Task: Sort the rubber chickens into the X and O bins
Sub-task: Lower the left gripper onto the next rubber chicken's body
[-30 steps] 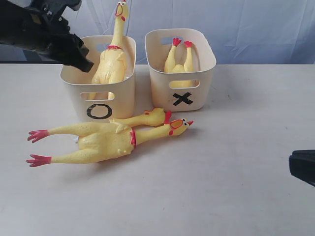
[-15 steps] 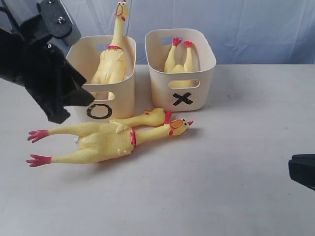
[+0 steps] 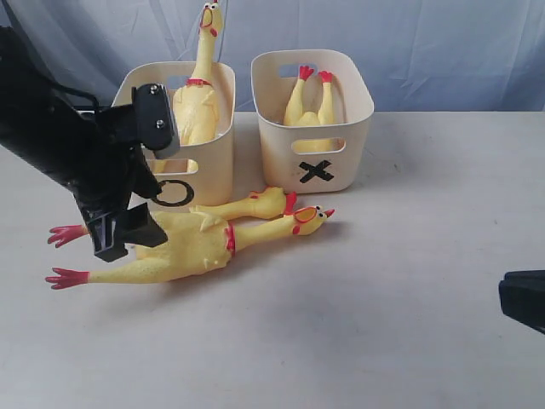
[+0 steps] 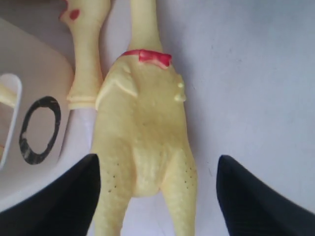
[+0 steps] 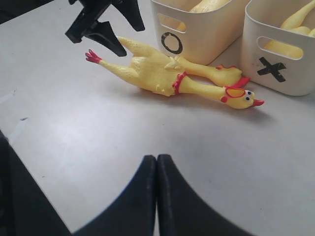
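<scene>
Left gripper point(image 4: 158, 160): I see it spread wide, fingers either side of the whole chicken point(image 3: 192, 247), grasping nothing.
Whole chicken: flat on the table point(image 3: 383, 298), before the O bin point(image 3: 213, 170).
Right gripper point(image 5: 156, 162): clenched, empty.
X bin point(image 3: 281, 162): headless body point(image 3: 308, 106) inside.

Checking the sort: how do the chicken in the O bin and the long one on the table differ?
The bin chicken stands upright in the O bin, head above its rim; the table chicken lies flat. The bin chicken is untouched; the open left gripper straddles the table chicken's legs. Both are yellow with red collars.
</scene>
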